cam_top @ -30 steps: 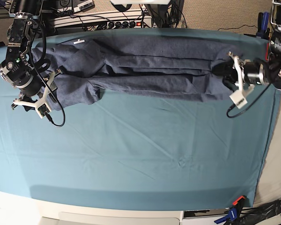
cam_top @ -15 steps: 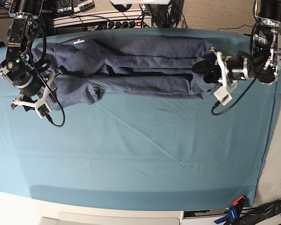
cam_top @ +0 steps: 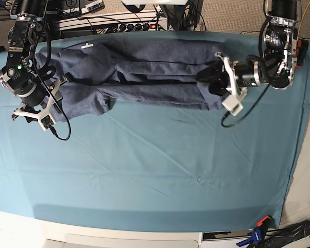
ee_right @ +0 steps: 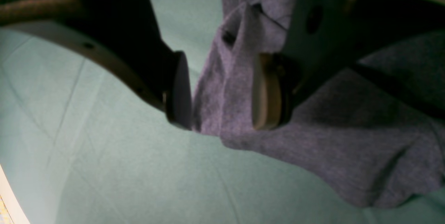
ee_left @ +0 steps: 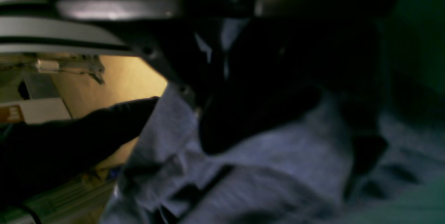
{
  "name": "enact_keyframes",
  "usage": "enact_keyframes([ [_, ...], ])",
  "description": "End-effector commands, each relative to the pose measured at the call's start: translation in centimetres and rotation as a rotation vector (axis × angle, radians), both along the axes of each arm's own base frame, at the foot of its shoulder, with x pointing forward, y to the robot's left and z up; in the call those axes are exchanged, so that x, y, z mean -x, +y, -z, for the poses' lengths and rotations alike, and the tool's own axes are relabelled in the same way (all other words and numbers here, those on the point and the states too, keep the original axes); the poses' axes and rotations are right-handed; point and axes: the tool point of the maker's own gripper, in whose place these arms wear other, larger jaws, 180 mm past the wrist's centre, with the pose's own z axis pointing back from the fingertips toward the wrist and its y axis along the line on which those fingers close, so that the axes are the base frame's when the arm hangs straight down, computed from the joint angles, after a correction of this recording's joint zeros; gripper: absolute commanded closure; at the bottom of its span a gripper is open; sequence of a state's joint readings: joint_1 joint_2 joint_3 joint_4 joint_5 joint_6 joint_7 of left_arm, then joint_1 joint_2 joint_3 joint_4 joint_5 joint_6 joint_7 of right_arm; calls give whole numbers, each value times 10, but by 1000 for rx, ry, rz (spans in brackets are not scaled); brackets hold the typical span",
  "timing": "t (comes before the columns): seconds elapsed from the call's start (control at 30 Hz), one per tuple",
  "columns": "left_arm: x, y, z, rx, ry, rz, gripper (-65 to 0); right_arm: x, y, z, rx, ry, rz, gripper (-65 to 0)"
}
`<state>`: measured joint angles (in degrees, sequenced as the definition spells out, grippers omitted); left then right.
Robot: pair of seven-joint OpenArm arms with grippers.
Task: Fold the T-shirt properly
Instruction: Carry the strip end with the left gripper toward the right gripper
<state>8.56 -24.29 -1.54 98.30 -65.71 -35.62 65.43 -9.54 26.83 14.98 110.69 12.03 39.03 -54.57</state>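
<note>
The slate blue-grey T-shirt (cam_top: pixel 144 77) lies folded lengthwise as a long strip across the far part of the teal table cloth (cam_top: pixel 155 170). My left gripper (cam_top: pixel 209 82) is shut on the shirt's right end and holds it over the strip, well in from the right edge. In the left wrist view the dark, blurred fingers (ee_left: pixel 212 78) pinch the fabric (ee_left: pixel 278 168). My right gripper (cam_top: pixel 56 87) is at the shirt's left end. In the right wrist view its jaws (ee_right: pixel 222 95) stand part open over the shirt's edge, with nothing gripped between them.
A power strip and cables (cam_top: pixel 119 23) run along the table's back edge. A clamp (cam_top: pixel 258 232) sits at the front right corner. A black cable (cam_top: pixel 237 116) loops down from the left wrist.
My left gripper has carried the shirt's right end leftward, shortening the strip. The right arm and the shirt's left end have not moved.
</note>
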Motion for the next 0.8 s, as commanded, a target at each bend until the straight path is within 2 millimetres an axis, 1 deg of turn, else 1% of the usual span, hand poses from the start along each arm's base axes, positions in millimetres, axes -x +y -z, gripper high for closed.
enact_keyframes([
  [0.0, -4, -9, -11, 34, -35, 16, 0, -8, -2, -17, 10, -54, -14, -295],
  [0.13, 7, -38, -4, 30, -40, 99, 0, -8, -1, -17, 8, -56, -16, -295],
  [0.23, 8, -58, -7, 41, -59, 141, 0, -8, -1, -17, 9, -56, -15, -295],
  [0.33, 6, -74, -11, 51, -83, 168, 0, -8, -1, -17, 9, -56, -15, -295],
  [0.47, -1, -86, -13, 49, -102, 157, 0, -8, -1, -17, 9, -56, -15, -295],
  [0.77, -3, -108, -23, 101, -118, 147, 0, -8, -1, -17, 8, -57, -16, -295],
])
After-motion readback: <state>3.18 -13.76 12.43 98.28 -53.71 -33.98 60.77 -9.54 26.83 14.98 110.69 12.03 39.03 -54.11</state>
